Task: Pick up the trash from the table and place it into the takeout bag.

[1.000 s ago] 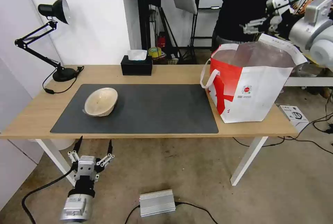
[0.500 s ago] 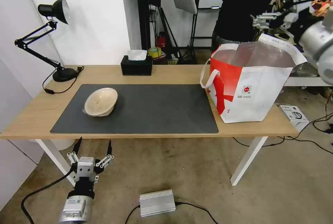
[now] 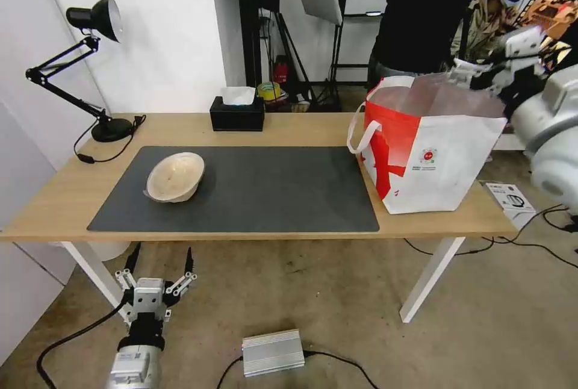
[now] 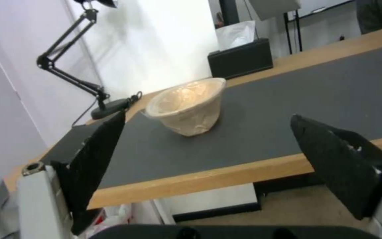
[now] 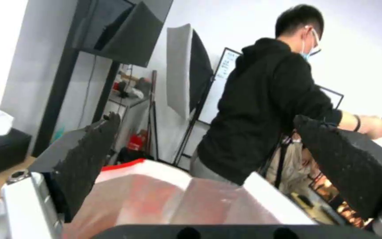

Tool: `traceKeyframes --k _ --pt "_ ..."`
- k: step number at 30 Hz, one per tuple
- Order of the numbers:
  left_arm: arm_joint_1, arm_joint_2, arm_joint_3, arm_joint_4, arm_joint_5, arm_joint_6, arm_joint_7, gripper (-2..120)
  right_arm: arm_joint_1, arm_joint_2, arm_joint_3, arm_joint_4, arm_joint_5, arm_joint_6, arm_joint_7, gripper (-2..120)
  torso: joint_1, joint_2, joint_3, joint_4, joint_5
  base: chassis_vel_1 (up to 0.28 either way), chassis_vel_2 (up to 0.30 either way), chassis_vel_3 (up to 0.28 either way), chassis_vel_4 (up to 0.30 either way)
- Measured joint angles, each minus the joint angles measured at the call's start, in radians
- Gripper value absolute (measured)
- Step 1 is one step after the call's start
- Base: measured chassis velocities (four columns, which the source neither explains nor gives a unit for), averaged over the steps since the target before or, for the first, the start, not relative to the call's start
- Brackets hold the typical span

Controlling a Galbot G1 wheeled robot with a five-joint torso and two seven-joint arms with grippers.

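Note:
A beige shallow bowl [image 3: 174, 176], the trash in view, lies tilted on the dark grey mat [image 3: 271, 193] at the table's [image 3: 301, 127] left part. In the left wrist view the bowl [image 4: 189, 106] sits a short way beyond my open left gripper [image 4: 207, 116]. That left gripper [image 3: 159, 259] hovers in front of the table's front edge, fingers pointing forward, holding nothing. The white and red takeout bag [image 3: 430, 148] stands open at the table's right end. My right gripper [image 3: 466, 70] hovers at the bag's far right rim, open and empty [image 5: 206, 118], above the foil lining [image 5: 156, 196].
A black tissue box [image 3: 236, 113] and a black desk lamp [image 3: 90, 64] stand along the table's back edge. A person in black stands behind the bag. On the floor lie a silver box [image 3: 272, 351], a white carton [image 3: 510, 197] and cables.
My right arm swung right and came down slightly beside the bag's far right rim. The left gripper shifted slightly. The bowl and bag have not moved.

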Motion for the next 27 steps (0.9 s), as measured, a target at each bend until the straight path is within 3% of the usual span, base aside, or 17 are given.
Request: traceKeyframes --k 4,10,19,27 --pt "0.011 -0.010 -0.012 -0.017 0.004 -0.001 -0.001 100 -0.087 0.047 0.050 0.037 -0.027 -0.002 0.015 100 0.000 0.000 0.000 0.0007 0.0000 0.000 0.000 0.000 0.000" --pt "0.015 -0.017 -0.018 -0.029 0.025 -0.002 -0.001 100 -0.282 0.107 0.159 0.111 -0.069 -0.005 0.039 100 0.000 0.000 0.000 -0.0001 0.0000 0.000 0.000 0.000 0.000" --pt "0.023 -0.029 -0.015 -0.031 0.043 -0.003 -0.001 100 -0.535 0.262 0.257 0.219 -0.168 0.004 0.079 100 0.000 0.000 0.000 0.0001 0.0000 0.000 0.000 0.000 0.000" --pt "0.026 -0.028 -0.012 -0.029 0.048 -0.004 -0.001 100 -0.758 0.408 0.339 0.246 -0.310 0.085 0.065 100 0.000 0.000 0.000 0.0001 0.0000 0.000 0.000 0.000 0.000"
